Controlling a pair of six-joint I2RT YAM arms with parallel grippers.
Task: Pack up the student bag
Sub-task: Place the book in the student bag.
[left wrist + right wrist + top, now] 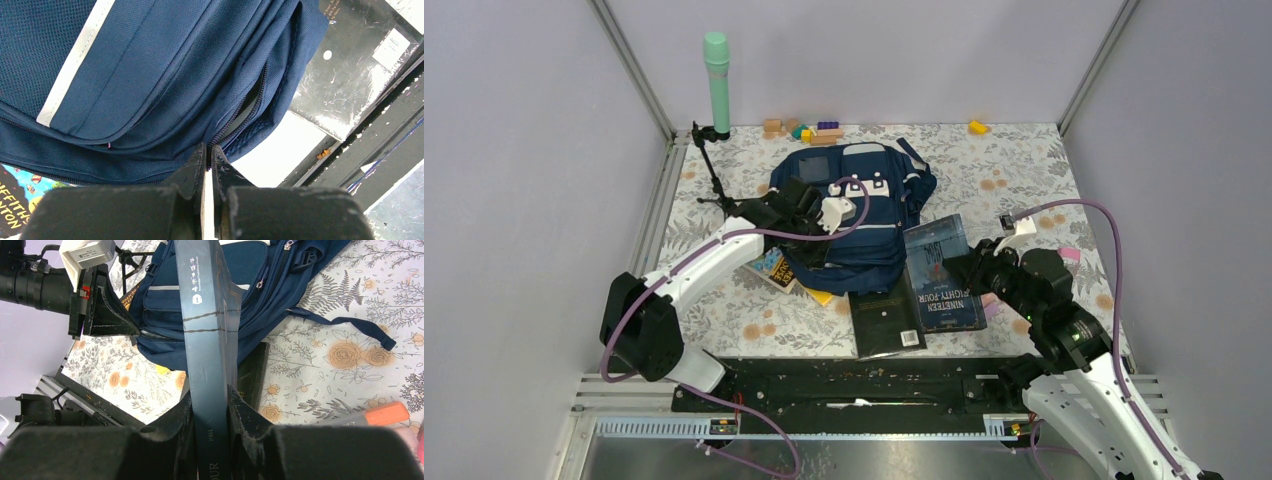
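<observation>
- Closest to the arm bases, a black flat book (884,322) lies on the floral table cover (724,310), its far end just below the bag's near edge.
- The right gripper (210,395) is clamped on the spine of a blue paperback (207,315). It holds the book tilted, right of the bag, in the air, clear of the bag's side.
- An orange marker (382,414) lies on the cover near that gripper.
- The left gripper (209,147) has its jaws pressed together at the near end of a partly open zipper on the bag. I cannot tell whether they pinch the pull or the fabric.
- A colourful book (771,268) pokes out from under the bag's left near corner.
- The student bag (864,215) lies flat in the middle of the table, front pocket up, one strap trailing to the far right.
- Along the far edge sit small coloured blocks (809,130), and a pale green cylinder (717,85) stands on a black stand at the far left.
</observation>
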